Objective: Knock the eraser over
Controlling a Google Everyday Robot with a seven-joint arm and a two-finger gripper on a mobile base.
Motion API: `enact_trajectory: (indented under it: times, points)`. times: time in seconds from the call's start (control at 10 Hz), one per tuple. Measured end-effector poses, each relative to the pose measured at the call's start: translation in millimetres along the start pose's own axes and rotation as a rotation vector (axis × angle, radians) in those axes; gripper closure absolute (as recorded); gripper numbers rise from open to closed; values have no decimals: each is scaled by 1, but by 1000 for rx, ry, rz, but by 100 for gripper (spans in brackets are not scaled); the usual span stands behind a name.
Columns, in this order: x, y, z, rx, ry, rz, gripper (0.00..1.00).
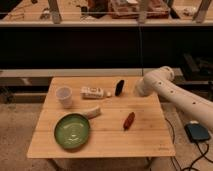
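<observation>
The eraser point(119, 87) sits near the back of the surface point(145, 137), just right of the white tube point(95, 93). The end effector point(140, 90) is close on its right (how far open, I cannot tell).

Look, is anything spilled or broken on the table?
Nothing looks spilled or broken. The white tube lies on its side, and the black eraser leans a little beside it. The gripper is off to the eraser's right, not touching it.
</observation>
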Motion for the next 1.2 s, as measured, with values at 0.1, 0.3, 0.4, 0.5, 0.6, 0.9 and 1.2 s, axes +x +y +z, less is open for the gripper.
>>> enact_trajectory:
  times: [0.1, 0.3, 0.4, 0.5, 0.6, 0.9, 1.2]
  points:
    - [-2, -6, 7, 4, -5, 2, 82]
    - [-5, -9, 14, 14, -12, -1, 82]
    - [-4, -9, 16, 17, -12, 2, 82]
    - [-4, -12, 18, 23, -12, 6, 82]
    - [-6, -14, 22, 26, -15, 7, 82]
    - [-12, -27, 32, 45, -23, 7, 82]
    - [-20, -34, 39, 68, -37, 9, 82]
